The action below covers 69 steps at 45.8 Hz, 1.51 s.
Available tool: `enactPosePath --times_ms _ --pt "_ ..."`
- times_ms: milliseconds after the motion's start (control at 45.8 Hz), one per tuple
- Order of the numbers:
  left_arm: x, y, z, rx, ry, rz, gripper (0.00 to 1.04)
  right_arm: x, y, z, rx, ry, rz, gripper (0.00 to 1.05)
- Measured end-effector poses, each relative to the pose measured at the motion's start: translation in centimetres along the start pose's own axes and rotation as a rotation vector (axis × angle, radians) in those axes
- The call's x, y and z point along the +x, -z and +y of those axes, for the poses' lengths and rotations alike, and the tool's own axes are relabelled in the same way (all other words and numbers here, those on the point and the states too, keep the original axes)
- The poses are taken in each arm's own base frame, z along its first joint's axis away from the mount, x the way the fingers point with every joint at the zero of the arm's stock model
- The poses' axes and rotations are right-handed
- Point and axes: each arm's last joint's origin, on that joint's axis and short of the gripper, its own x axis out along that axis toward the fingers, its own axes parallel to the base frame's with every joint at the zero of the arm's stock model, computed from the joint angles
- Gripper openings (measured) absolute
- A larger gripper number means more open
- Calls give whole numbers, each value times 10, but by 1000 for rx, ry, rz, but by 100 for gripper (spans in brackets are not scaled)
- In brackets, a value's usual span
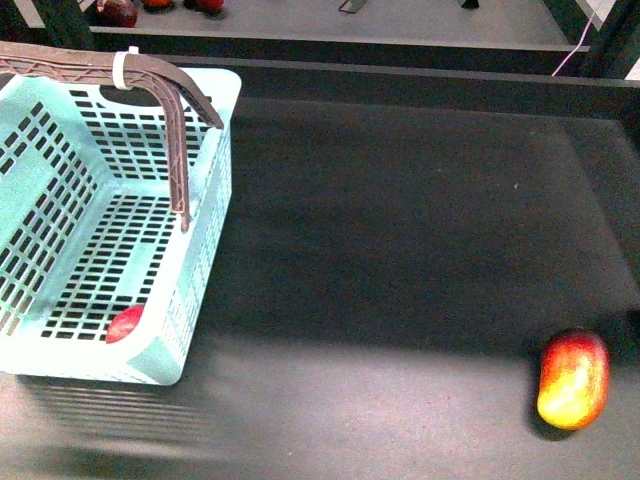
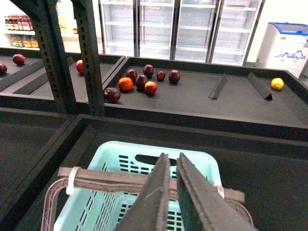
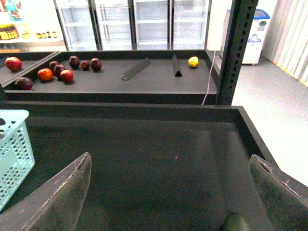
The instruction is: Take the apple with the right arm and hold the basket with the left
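The light turquoise basket [image 1: 205, 260] stands at the left of the dark shelf, its brown-grey handles [image 1: 170, 95] swung up and tied with a white strap. A small red apple [image 1: 125, 323] lies inside, in the near right corner, half hidden by the wall. My left gripper [image 2: 173, 156] is shut on nothing, short of the basket. My right gripper [image 3: 169, 159] is open over the bare dark surface with nothing between its fingers; the basket's edge [image 3: 12, 154] shows off to one side. Neither arm appears in the front view.
An elongated red-and-yellow fruit [image 1: 573, 378] lies near the front right. A back shelf holds several dark red fruits [image 2: 142, 79] and a yellow one [image 2: 277, 83]. Steel posts [image 2: 89, 53] stand behind the basket. The shelf has raised rims [image 3: 255, 139]. A dark rounded thing [image 3: 236, 223] sits by the right finger.
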Motion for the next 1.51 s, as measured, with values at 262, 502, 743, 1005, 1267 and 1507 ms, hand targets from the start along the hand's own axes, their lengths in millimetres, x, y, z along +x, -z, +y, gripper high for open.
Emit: enactPosePath --times_ms 262,502,743,1005,1267,1507 --pt "-32 21 14 18 9 3 3 0 0 0 0 0 0 96" --pt "-57 34 19 20 -6 2 3 0 0 0 0 0 0 96" --pt "-77 43 19 21 -7 3 3 0 0 0 0 0 0 96" --pt "-90 50 19 22 -6 -14 3 0 0 0 0 0 0 96" --pt "-100 48 19 22 -6 -21 3 0 0 0 0 0 0 96" --pt "-106 48 19 22 -6 -21 3 0 0 0 0 0 0 96"
